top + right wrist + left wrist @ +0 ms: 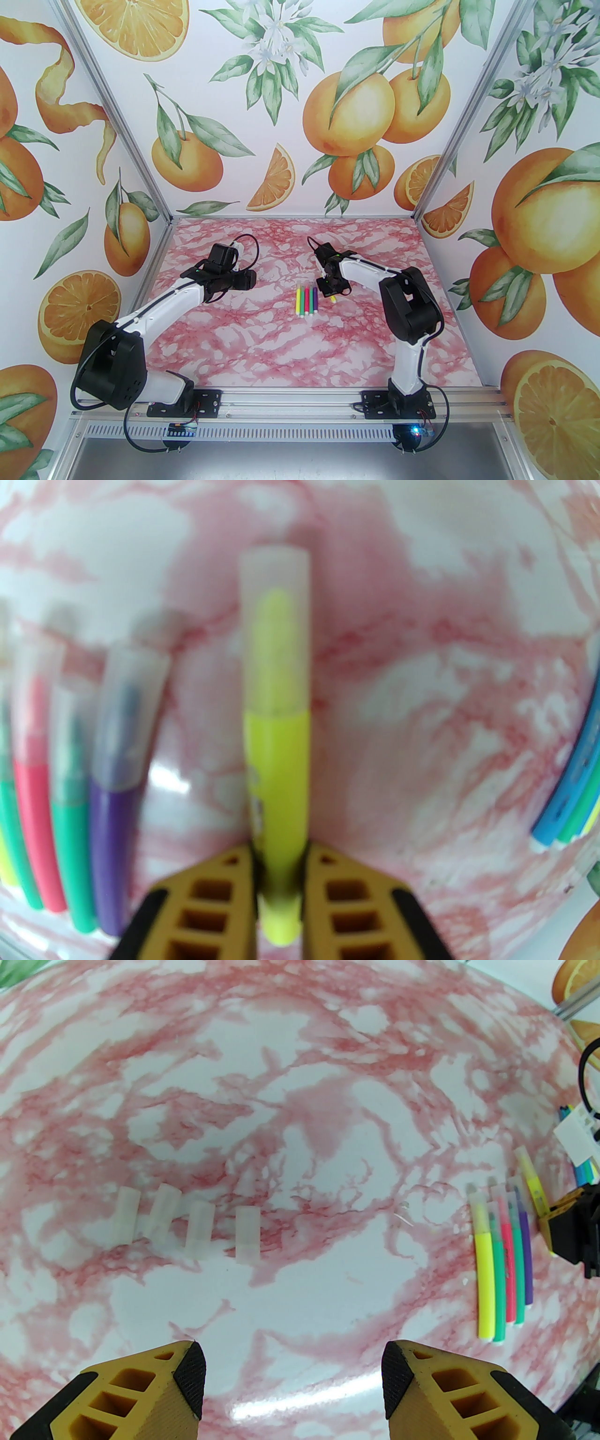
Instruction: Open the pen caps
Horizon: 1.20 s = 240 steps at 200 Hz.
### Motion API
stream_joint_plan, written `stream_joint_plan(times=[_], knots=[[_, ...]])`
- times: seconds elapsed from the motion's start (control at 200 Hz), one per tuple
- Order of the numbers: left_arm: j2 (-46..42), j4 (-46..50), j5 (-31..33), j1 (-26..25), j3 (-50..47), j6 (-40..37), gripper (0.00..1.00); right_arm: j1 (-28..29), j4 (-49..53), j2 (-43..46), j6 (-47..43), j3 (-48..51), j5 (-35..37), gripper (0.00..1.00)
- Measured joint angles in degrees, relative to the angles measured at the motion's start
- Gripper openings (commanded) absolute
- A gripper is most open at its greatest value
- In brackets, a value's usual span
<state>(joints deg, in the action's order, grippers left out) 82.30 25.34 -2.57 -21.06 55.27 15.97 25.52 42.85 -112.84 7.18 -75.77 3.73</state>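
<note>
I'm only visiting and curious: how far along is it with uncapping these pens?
Four loose caps lie in a row on the table, so four pens look done. The right gripper is shut on a yellow pen, cap still on. Five capped pens wait beside it; the left gripper hangs open.

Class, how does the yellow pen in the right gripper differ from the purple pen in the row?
The yellow pen is clamped by the right gripper; the purple pen lies loose on the table. The yellow pen sits alone; the purple pen lies beside a green pen. Both are capped.
</note>
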Motion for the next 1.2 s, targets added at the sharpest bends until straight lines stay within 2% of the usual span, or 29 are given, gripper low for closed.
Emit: stream_joint_plan(times=[0.41,0.871,1.201], knots=[[0.26,-5.97,-9.60,0.00,-1.51,3.52,0.66,-1.51,-6.32,5.29,0.24,5.14,-5.79,0.04],[3.72,-16.13,-21.49,-0.13,-1.51,9.75,0.63,-1.95,-14.67,16.15,0.20,12.70,-19.39,0.01],[7.61,-24.15,-28.30,-2.25,-1.51,14.03,0.59,-0.11,-19.71,21.20,-0.20,16.13,-27.28,0.02]])
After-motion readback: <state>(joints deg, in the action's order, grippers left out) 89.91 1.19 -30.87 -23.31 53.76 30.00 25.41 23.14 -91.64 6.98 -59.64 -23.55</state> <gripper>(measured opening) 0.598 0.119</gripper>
